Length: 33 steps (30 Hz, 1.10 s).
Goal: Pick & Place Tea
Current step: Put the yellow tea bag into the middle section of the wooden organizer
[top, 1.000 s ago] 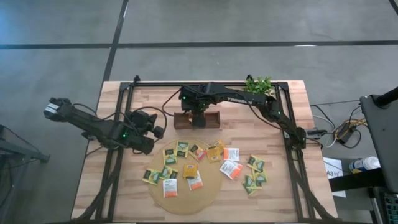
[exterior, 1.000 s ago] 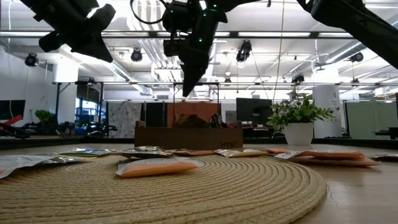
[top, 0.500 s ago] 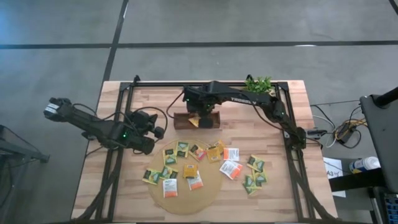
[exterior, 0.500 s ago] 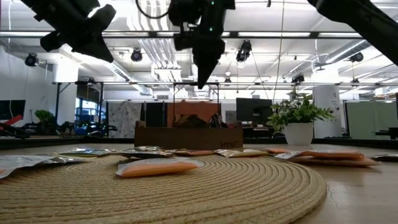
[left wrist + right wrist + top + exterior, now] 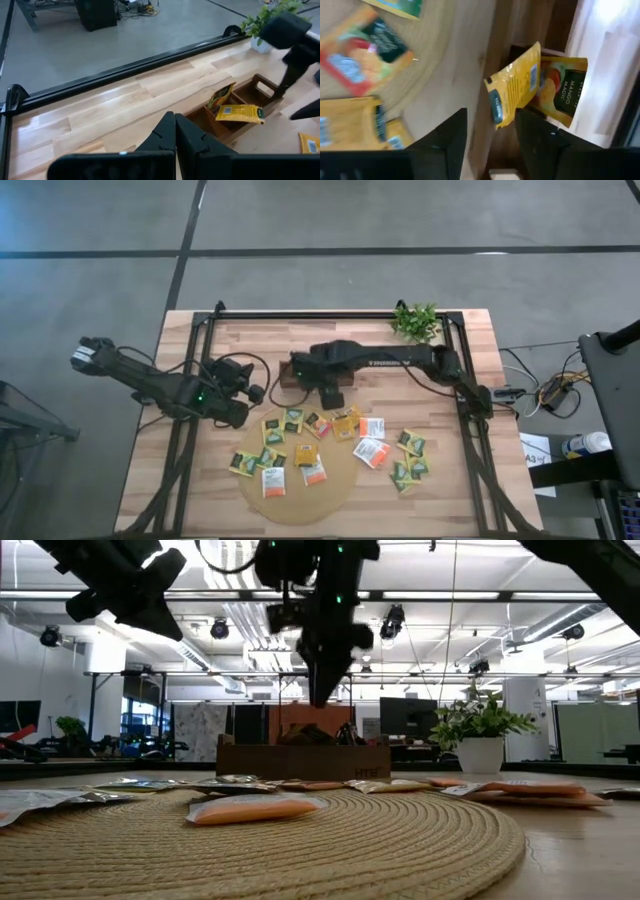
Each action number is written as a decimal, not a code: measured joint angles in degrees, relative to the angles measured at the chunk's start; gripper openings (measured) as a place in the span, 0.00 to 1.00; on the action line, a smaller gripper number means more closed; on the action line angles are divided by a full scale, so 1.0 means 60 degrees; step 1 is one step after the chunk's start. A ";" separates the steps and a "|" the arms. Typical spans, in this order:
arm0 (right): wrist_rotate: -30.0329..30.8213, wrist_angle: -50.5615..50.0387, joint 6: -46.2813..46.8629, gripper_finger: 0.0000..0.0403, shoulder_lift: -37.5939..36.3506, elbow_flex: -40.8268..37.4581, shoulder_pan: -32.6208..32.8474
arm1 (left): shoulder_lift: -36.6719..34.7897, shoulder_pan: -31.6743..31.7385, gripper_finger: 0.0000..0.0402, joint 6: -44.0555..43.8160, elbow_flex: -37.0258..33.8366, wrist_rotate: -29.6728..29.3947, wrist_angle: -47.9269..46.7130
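Several tea sachets, yellow, green and orange-white, lie flat on the round tan mat (image 5: 300, 475) and on the table to its right (image 5: 408, 465). Two yellow sachets are in the dark brown tray (image 5: 260, 82). One (image 5: 220, 95) leans upright in a compartment; the other (image 5: 240, 114) rests across the tray's rim. My right gripper (image 5: 490, 145) hangs open, pointing down, just on the near side of the tray (image 5: 300, 760), with nothing between its fingers. My left gripper (image 5: 175, 137) stays shut and empty above the table's left part (image 5: 250, 388).
A small green plant (image 5: 415, 320) in a white pot stands at the far right of the table. Black frame rails (image 5: 195, 430) run along the table's sides and far edge. Bare wood lies far of the tray (image 5: 125, 100).
My right gripper has opened and let go of a yellow sachet, which now rests in the tray. It has then gone from above the tray toward the table's near edge and sunk a little.
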 joint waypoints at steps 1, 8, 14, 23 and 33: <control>0.0110 0.0507 0.0001 0.42 -0.0159 -0.0396 0.0057 | 0.0000 -0.0003 0.00 0.0008 0.0000 0.0025 -0.0004; 0.0652 0.3530 0.0834 0.42 -0.2180 -0.3454 0.0265 | 0.0000 -0.0037 0.00 0.0087 0.0000 0.0133 -0.0006; 0.0687 0.4454 0.0920 0.42 -0.3022 -0.5033 0.0257 | 0.0011 -0.0037 0.00 0.0235 0.0000 0.0038 0.0018; 0.1170 0.5447 0.0944 0.42 -0.2398 -0.5481 0.0255 | 0.0011 -0.0034 0.00 0.0210 0.0000 0.0036 0.0056; 0.1211 0.6017 0.0746 0.42 -0.2184 -0.5548 0.0184 | 0.0011 -0.0034 0.00 0.0193 0.0000 0.0059 0.0072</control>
